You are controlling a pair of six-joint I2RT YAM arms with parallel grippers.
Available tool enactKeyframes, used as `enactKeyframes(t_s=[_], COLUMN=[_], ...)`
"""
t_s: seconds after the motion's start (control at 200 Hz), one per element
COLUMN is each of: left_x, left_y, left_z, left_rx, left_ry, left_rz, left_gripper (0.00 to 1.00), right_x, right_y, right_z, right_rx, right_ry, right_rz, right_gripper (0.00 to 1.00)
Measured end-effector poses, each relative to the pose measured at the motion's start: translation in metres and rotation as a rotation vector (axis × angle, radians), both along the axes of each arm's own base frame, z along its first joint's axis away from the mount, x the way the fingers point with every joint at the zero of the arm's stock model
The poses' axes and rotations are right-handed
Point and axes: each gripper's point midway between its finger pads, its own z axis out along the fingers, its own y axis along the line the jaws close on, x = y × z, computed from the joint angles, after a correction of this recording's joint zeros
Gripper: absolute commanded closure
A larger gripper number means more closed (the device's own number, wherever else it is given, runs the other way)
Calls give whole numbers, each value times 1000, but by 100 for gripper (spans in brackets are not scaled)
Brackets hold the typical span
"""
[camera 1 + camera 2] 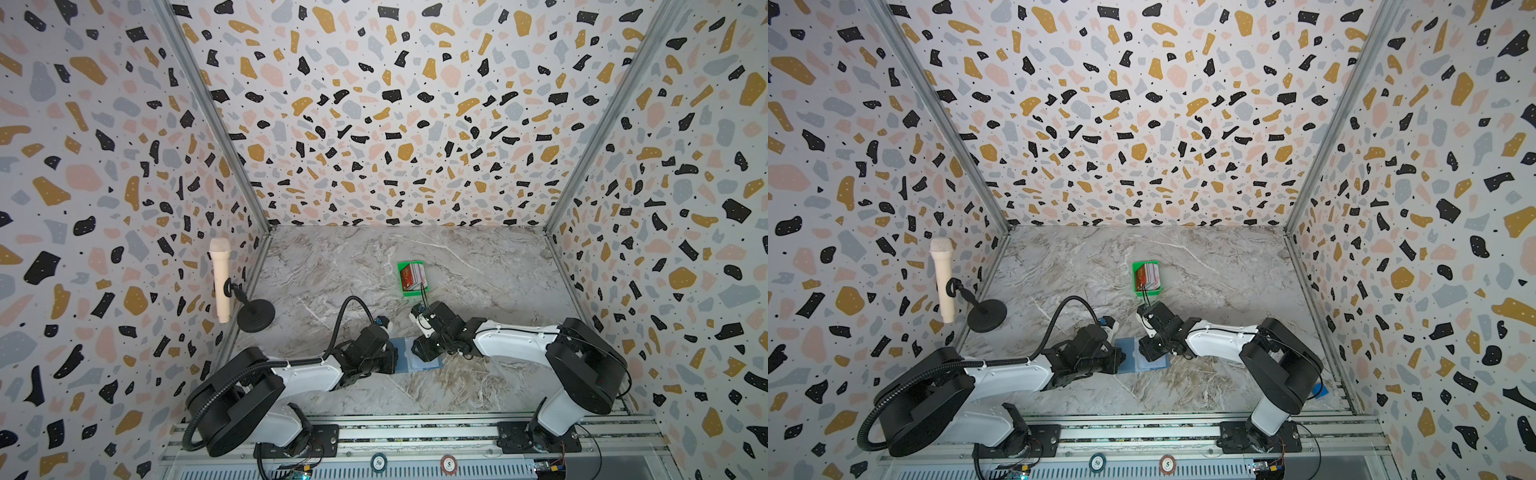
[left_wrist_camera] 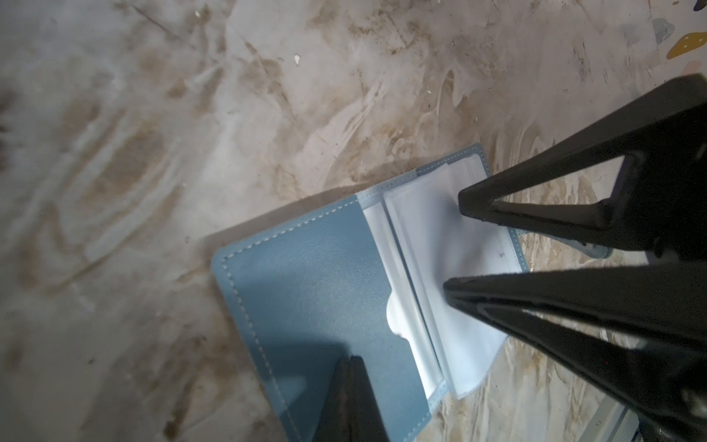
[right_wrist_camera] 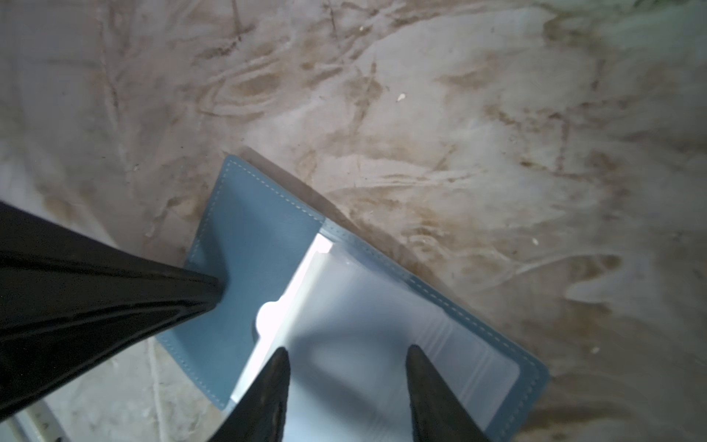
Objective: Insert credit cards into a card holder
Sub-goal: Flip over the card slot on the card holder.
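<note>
The card holder (image 1: 402, 353) (image 1: 1128, 355) lies open on the marble table between my two grippers. Its dusty-blue flap (image 2: 317, 275) (image 3: 260, 237) is spread flat, with clear sleeves (image 2: 428, 237) (image 3: 367, 317) beside it. My left gripper (image 2: 354, 359) (image 1: 376, 353) is shut, its tip resting on the blue flap and holding nothing. My right gripper (image 3: 348, 350) (image 1: 428, 349) is open, its two fingertips standing over the clear sleeves with nothing between them. The credit cards (image 1: 413, 276) (image 1: 1148, 275) sit stacked in a green tray farther back.
The green tray (image 1: 415, 293) (image 1: 1148, 292) stands behind the right gripper near the table's middle. A cream microphone (image 1: 219, 278) on a black stand (image 1: 255, 316) is at the left wall. Patterned walls close in three sides.
</note>
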Motion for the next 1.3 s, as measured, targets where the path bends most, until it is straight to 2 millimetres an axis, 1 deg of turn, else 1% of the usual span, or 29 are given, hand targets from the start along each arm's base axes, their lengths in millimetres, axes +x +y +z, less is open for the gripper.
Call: enactKeyframes(t_s=[0.29,0.576,0.681,0.776,0.831,0.891,0.971,1.066,1.211,1.301], left_x=[1,-1,-1,1,3,5,5,6,15,21], left_y=[-6,-9,-6,-4,-6,-8,-10,-11,-6,-8], left_z=[3,4,9,20,29,35,36,35,36,41], left_rx=[-33,-74,-105,-144,-172,-191,-205,-211,-216,-224], left_ry=[-2,17,15,-3,-21,-34,-30,-24,-30,-39], left_rz=[-7,1,19,39,44,44,39,42,70,77], left_gripper=[100,100,100,91,90,89,89,94,92,92], right_x=[-11,-21,-22,-23,-23,-23,-23,-24,-26,-27], right_y=[14,21,24,24,25,25,26,26,26,25], right_z=[5,12,14,14,14,15,16,15,13,12], right_rx=[97,171,192,200,203,208,211,212,213,210], right_ry=[68,116,125,130,133,134,137,139,139,143], right_rz=[16,25,27,23,23,24,25,25,27,26], right_gripper=[48,48,48,48,48,49,49,49,50,50])
